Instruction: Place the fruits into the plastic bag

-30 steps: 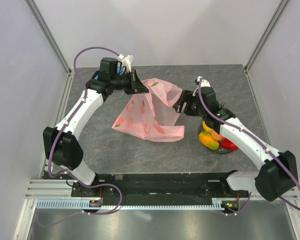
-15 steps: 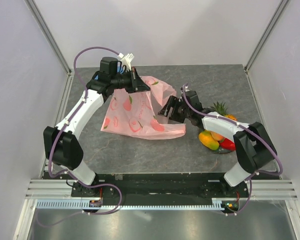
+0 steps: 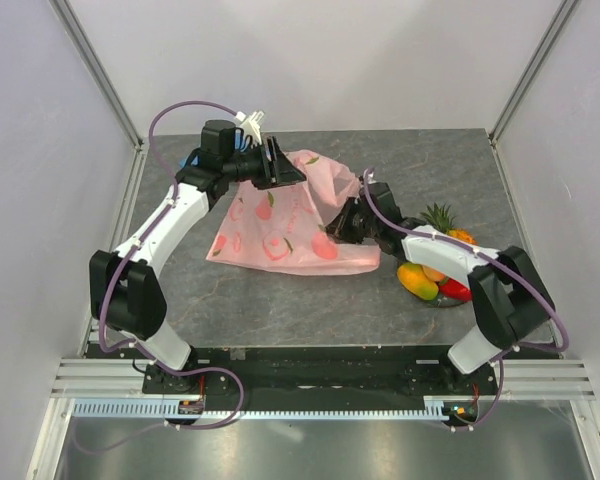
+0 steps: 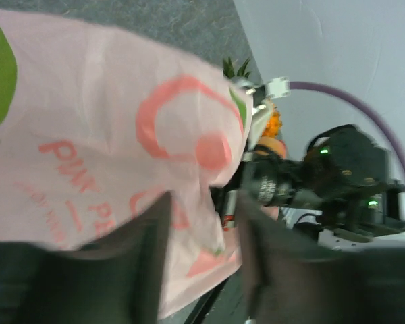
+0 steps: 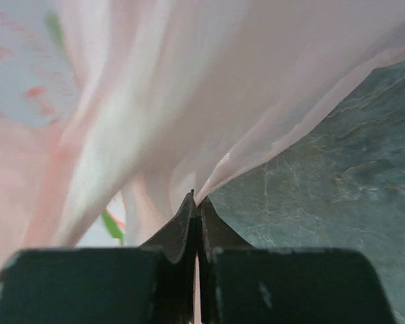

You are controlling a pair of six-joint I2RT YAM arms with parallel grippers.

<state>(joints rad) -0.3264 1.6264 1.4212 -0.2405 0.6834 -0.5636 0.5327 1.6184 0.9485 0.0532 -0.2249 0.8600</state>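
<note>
Right pincer (image 5: 196, 202) has closed onto plastic bag (image 3: 280, 225); left pincer (image 4: 202, 209) stands spread.

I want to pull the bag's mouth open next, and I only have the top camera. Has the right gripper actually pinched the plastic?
Observer: Yes. In the right wrist view the right gripper has its jaws shut tip to tip, with a thin fold of the plastic bag caught between them.
Operator: And the left gripper? I can't judge its fingers from above.
Observer: In the left wrist view the left gripper is open. Its fingers stand apart, and the pink film hangs loose in the gap, not pinched as far as that view shows.
</note>
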